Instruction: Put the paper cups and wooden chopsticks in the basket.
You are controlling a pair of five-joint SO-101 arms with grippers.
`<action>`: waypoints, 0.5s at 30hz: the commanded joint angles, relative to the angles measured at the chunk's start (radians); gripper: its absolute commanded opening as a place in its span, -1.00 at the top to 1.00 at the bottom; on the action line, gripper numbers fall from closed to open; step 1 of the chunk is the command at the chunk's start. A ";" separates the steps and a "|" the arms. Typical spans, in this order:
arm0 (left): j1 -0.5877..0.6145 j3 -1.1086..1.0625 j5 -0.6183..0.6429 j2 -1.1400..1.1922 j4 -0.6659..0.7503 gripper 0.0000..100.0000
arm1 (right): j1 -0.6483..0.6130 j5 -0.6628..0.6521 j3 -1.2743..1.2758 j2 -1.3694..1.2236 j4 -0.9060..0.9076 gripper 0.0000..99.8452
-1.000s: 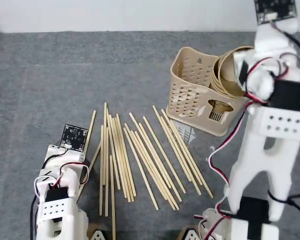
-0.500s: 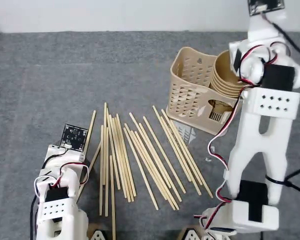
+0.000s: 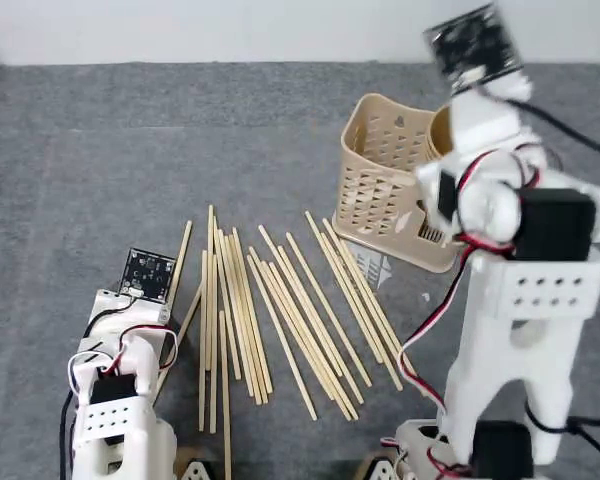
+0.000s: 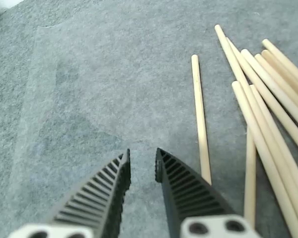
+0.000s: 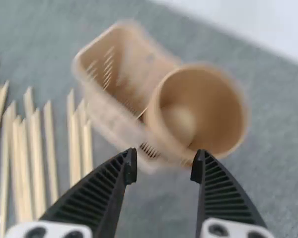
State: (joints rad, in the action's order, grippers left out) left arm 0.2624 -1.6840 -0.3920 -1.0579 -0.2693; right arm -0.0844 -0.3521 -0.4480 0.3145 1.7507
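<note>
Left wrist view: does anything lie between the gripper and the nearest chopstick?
Nothing visible does. Just bare grey mat lies between the left gripper and the single chopstick beside it.

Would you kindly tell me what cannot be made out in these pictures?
- High view: the right arm covers most of the paper cups and the basket's right end; cup count unclear.
- Right wrist view: cups and basket are blurred.
- Left wrist view: several chopsticks are cut off by the picture's edge.

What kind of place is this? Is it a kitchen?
Probably a robot test table, not a kitchen: two small arms, a grey mat, and chopsticks spread beside a basket.
</note>
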 commanded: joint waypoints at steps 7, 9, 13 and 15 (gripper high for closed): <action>-0.061 0.008 0.003 0.000 0.020 0.82 | -0.070 -0.009 0.311 0.196 0.044 0.60; -0.094 0.008 0.003 0.000 0.020 0.82 | -0.073 -0.014 0.410 0.251 0.036 0.60; -0.149 0.008 0.003 0.000 0.017 0.82 | -0.104 -0.012 0.566 0.334 -0.013 0.60; -0.155 0.008 0.006 0.000 0.020 0.82 | -0.114 -0.009 0.655 0.366 -0.051 0.60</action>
State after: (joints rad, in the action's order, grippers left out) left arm 0.1289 -1.6840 -0.3920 -1.0579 -0.2693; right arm -0.1857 -0.3537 0.1243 0.6153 1.7415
